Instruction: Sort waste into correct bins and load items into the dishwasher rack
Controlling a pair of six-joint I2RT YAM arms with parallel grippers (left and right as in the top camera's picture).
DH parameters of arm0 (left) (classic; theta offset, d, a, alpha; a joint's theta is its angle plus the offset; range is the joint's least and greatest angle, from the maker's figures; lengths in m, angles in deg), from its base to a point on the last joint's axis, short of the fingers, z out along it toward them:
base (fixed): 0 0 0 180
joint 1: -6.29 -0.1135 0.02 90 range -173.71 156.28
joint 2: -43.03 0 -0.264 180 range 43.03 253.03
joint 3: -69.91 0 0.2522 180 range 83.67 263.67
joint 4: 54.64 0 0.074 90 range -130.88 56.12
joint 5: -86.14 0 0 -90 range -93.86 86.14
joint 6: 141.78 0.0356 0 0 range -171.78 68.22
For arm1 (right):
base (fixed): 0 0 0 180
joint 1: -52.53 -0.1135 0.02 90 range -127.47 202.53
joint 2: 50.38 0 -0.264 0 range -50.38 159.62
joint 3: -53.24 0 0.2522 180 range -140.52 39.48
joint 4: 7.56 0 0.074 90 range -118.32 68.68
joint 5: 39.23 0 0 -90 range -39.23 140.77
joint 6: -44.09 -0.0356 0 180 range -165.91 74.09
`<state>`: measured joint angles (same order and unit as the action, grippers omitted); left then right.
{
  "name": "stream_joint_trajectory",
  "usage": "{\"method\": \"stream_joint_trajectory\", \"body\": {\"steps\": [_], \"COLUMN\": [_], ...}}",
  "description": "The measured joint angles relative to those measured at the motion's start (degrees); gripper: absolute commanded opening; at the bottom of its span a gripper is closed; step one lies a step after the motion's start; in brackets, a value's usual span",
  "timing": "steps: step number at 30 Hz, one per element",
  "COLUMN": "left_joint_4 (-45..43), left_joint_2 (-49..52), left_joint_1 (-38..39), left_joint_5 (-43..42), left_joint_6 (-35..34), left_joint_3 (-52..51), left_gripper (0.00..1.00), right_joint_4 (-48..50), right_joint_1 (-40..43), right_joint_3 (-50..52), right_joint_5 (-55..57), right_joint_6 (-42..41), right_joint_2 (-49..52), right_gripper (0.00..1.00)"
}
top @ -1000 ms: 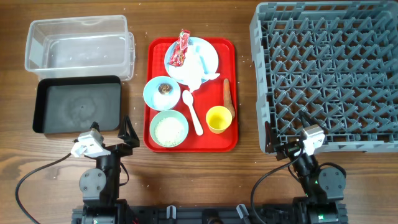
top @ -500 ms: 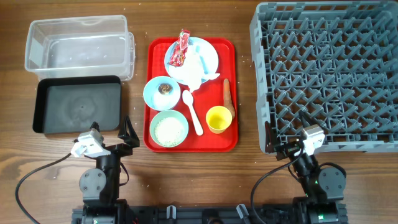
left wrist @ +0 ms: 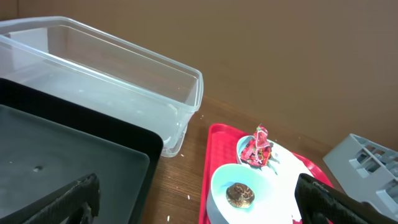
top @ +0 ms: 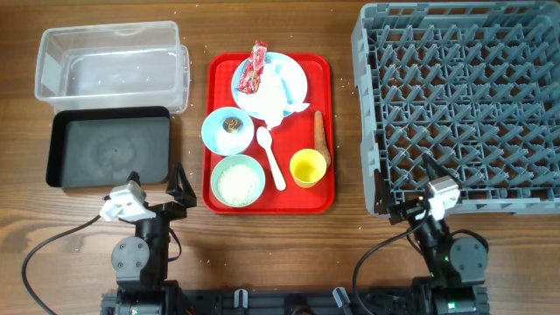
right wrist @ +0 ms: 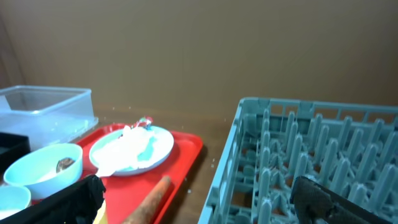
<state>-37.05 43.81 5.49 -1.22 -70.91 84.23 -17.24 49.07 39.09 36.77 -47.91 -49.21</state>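
Overhead view, clock directions taken from the red serving tray (top: 325, 199) at table centre.

- Dishwasher rack (top: 459, 105): at 3 o'clock, just beside the tray, no items among its pegs.
- Clear tub (top: 112, 66): at 10 o'clock, nothing in it.
- Black tray (top: 109, 147): at 9 o'clock, its far edge against the tub, nothing in it.
- Left gripper (left wrist: 196, 183): at 7 o'clock, near edge of table, fingers spread wide, nothing between them.
- Right gripper (right wrist: 198, 183): at 4 o'clock, by the rack's near corner, fingers likewise spread wide and holding nothing.

On the red tray:
- Pale blue plate (top: 293, 72) at 12 o'clock.
- Bowl (top: 214, 131) at 9 o'clock.
- Second bowl (top: 257, 182) at 7 o'clock.
- Yellow cup (top: 307, 167) at 5 o'clock, upright.
- White spoon (top: 270, 157) at centre, lying between the bowls and the cup.
- Carrot stick (top: 320, 136) at 3 o'clock. Its near end seems to touch the cup's rim, but the view is too coarse to be sure.
- Red wrapper (top: 255, 68) on the plate's 10 o'clock edge.
- White napkin (top: 278, 98) over the plate's 6 o'clock half.
- Brown lump (top: 231, 124) inside the first bowl.
- Rice (top: 238, 182) inside the second bowl.
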Motion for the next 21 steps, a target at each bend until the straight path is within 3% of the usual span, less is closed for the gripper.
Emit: {"method": "stream_joint_trajectory", "body": {"steps": [6,12,17,21], "left_joint_4": [-0.3,-9.9,-9.0,-6.2], "left_joint_2": [0.0,0.0,3.7,14.9], "left_joint_1": [0.0,0.0,0.0,0.0], "left_joint_5": [-2.1,-8.9,-10.0,-9.5], "left_joint_6": [0.0,0.0,0.0,0.9], "left_joint_3": [0.0,0.5,7.8,19.1], "left_gripper": [1.0,1.0,1.0,1.0], "right_joint_4": [4.1,2.7,-2.4,-8.2], "right_joint_1": [0.0,0.0,0.0,0.0], "right_joint_3": [0.0,-2.0,-14.4,-27.0], "right_joint_5": [1.4,3.9,4.3,3.9], "right_joint_6": [0.0,0.9,1.3,1.3], "right_joint_2": [0.1,0.4,6.8,14.7], "right_gripper": [1.0,1.0,1.0,1.0]}}
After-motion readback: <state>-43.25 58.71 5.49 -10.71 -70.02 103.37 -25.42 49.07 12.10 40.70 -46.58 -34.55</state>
